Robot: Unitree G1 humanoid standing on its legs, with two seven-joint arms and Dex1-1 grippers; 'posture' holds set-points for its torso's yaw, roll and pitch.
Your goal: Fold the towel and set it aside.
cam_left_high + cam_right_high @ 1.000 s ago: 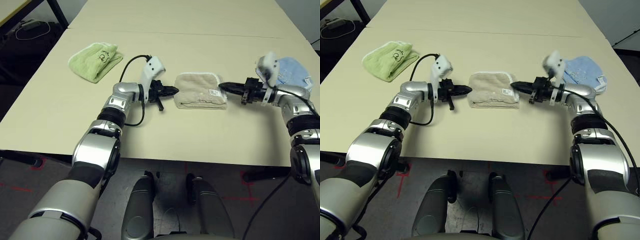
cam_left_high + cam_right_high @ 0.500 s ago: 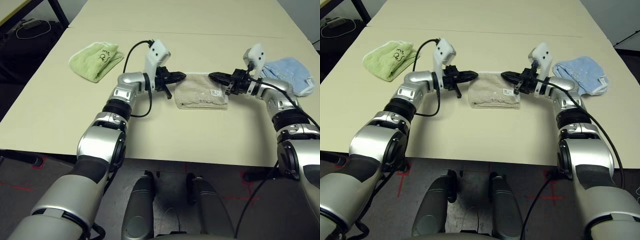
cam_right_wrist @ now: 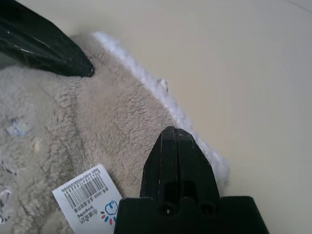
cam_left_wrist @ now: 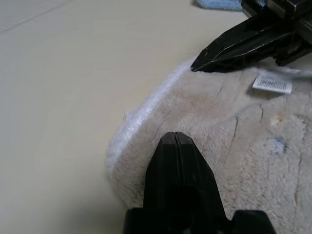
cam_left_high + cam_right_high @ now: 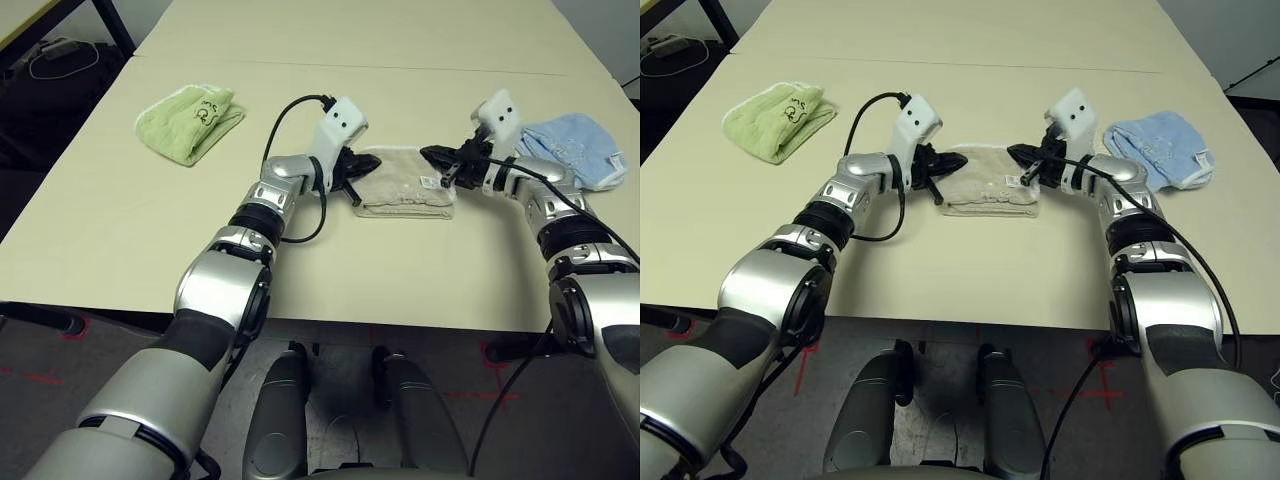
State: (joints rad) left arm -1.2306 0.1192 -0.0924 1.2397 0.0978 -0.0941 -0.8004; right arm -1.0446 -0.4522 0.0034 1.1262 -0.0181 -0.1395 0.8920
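The towel (image 5: 404, 180) is beige terry with white stitched edging, folded into a compact rectangle lying flat. Its white barcode label (image 3: 88, 201) faces up. The towel lies between and beneath both sets of closed fingertips.

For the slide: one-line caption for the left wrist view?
Shut left gripper over the folded towel, right gripper at its far edge near the white label.

A towel (image 5: 402, 182) lies mid-table (image 5: 120, 240), a green towel (image 5: 188, 121) to its far left, a blue towel (image 5: 575, 148) at its right.
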